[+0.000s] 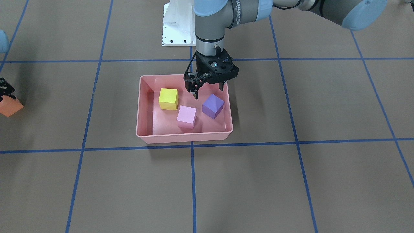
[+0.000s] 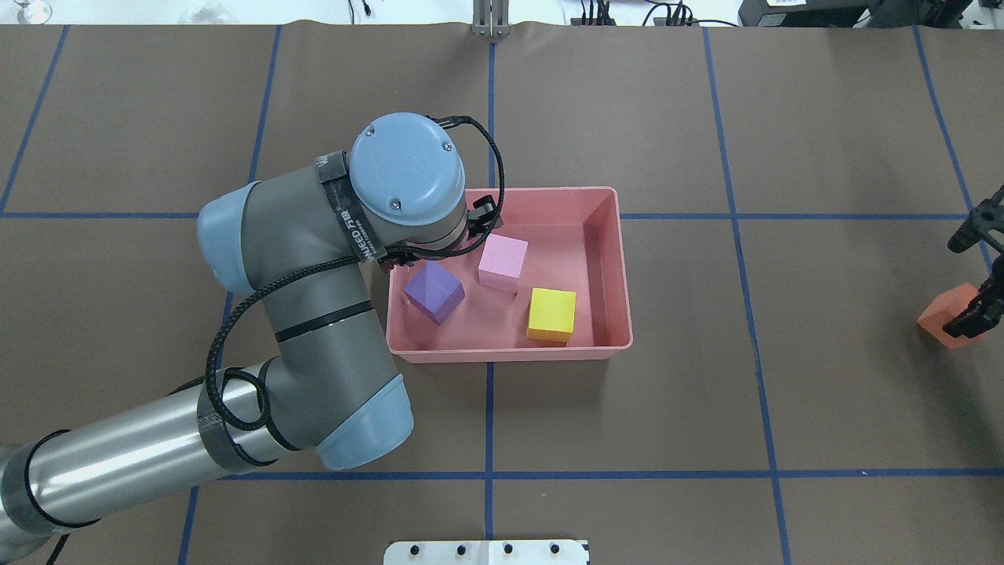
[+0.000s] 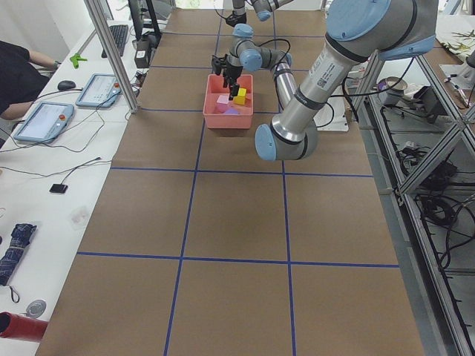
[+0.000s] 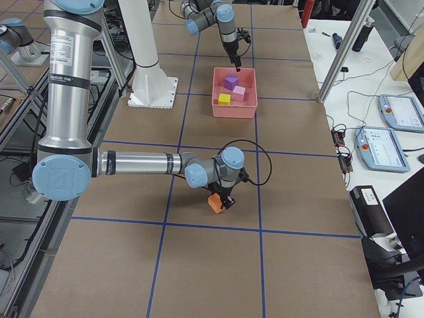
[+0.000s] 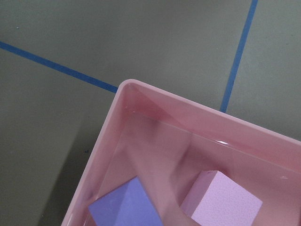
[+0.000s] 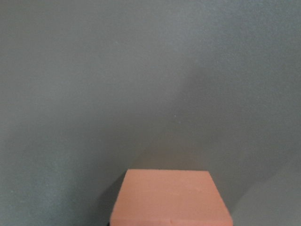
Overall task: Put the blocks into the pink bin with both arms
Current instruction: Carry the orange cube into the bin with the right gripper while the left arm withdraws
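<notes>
The pink bin (image 1: pixel 184 139) sits mid-table and holds the yellow block (image 1: pixel 168 98), the light pink block (image 1: pixel 186 117) and the purple block (image 1: pixel 213 105). My left gripper (image 1: pixel 208 92) hangs open and empty over the inside of the bin, just above the purple block. Its wrist hides it in the overhead view. The left wrist view shows the bin's corner (image 5: pixel 197 106) with the purple block (image 5: pixel 124 207) and the pink block (image 5: pixel 221 200). My right gripper (image 2: pixel 969 318) is far from the bin at the table's right, closing on the tilted orange block (image 2: pixel 941 318) low over the table. The orange block fills the bottom of the right wrist view (image 6: pixel 169 197).
The brown table is crossed by blue tape lines (image 1: pixel 192 181). The white base plate (image 1: pixel 174 26) stands on the robot's side of the bin. The left arm's elbow (image 2: pixel 314 314) reaches over the table beside the bin. Tablets (image 3: pixel 44 119) lie on the operators' bench.
</notes>
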`<act>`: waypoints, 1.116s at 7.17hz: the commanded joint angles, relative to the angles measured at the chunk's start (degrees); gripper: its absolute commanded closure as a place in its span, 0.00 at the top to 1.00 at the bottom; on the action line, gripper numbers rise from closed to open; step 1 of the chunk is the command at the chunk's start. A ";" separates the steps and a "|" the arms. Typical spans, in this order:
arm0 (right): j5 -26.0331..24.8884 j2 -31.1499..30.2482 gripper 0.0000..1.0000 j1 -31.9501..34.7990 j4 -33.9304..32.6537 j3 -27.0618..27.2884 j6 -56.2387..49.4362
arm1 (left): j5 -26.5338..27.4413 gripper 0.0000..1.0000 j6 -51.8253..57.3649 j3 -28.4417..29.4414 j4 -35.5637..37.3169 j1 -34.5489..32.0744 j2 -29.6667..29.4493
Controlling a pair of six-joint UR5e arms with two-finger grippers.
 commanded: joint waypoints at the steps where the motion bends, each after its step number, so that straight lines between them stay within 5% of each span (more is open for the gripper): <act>1: 0.81 0.11 0.00 1.87 -0.46 2.65 0.31 | 0.01 1.00 0.24 -0.88 -0.09 -0.35 -0.05; 3: 8.85 4.30 0.00 10.37 -11.99 8.54 0.40 | -0.42 1.00 5.47 -3.69 1.22 -2.36 0.38; 6: 11.45 22.98 0.00 12.87 -35.48 14.10 12.19 | -5.92 1.00 23.82 -8.27 3.07 -12.08 8.80; 8: 12.32 32.41 0.00 6.66 -35.89 14.36 32.11 | -10.79 1.00 35.69 -10.72 2.46 -18.78 16.69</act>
